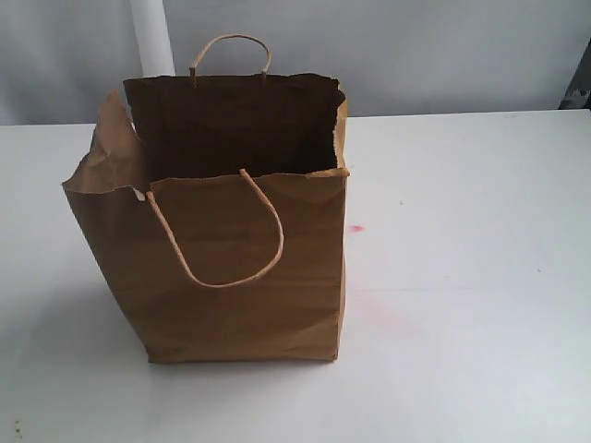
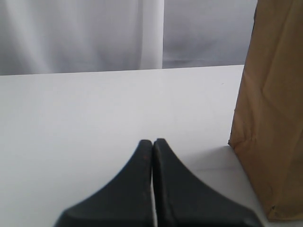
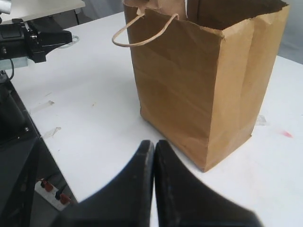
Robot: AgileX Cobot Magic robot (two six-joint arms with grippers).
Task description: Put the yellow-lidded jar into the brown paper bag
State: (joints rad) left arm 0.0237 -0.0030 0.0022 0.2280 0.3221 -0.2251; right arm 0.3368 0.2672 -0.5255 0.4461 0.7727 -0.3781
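The brown paper bag stands upright and open on the white table, one loop handle hanging over its near side and one standing at the back. Its inside is dark and I cannot see what it holds. The yellow-lidded jar is out of view in every frame. My left gripper is shut with nothing between its black fingers, low over the table beside the bag's side wall. My right gripper is shut and empty too, held high over the table, well back from the bag. Neither gripper shows in the exterior view.
A white post rises behind the bag against a grey backdrop. A faint pink stain marks the table right of the bag. In the right wrist view the table edge drops off to dark equipment and a black arm part.
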